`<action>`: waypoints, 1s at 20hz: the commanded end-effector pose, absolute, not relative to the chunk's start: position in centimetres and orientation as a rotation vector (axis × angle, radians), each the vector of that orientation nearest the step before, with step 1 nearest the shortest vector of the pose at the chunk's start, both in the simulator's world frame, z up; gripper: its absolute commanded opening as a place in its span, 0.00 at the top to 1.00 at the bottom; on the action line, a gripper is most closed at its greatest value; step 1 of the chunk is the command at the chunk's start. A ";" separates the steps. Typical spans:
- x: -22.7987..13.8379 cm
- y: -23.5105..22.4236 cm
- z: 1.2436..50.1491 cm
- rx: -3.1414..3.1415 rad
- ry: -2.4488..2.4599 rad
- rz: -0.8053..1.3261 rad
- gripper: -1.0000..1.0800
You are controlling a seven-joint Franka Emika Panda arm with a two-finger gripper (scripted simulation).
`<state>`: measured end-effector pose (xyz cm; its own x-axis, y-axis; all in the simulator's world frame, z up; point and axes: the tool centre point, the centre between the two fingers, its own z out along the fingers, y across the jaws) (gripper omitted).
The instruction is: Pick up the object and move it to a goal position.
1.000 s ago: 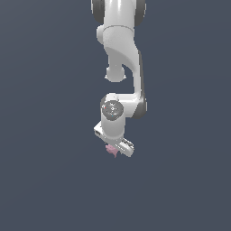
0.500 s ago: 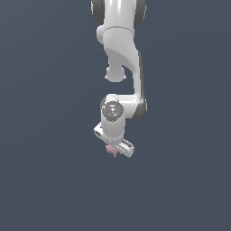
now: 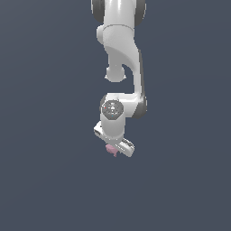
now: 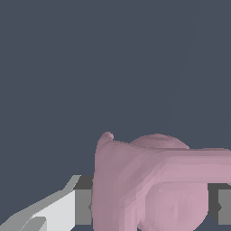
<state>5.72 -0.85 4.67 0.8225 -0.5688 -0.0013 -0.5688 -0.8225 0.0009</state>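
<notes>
White arm (image 3: 121, 58) points down, gripper (image 3: 113, 151) fingers (image 4: 54, 210) pinching the pink object (image 3: 111, 150) for carrying to its goal.

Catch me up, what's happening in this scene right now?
The single white Panda arm reaches down over a plain dark grey surface, its gripper shut on a small matte pink lumpy object. In the wrist view the pink object sits between the fingers and fills much of the picture. No goal marker is visible.
</notes>
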 end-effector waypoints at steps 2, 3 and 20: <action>5.8 -0.9 6.1 2.999 -0.936 0.000 1.00; 5.8 -0.9 6.7 2.999 -0.937 0.000 1.00; 6.0 -1.1 24.2 2.998 -0.938 0.000 1.00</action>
<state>6.02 -1.08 22.40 0.8216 -0.5701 0.0005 -0.5701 -0.8216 -0.0001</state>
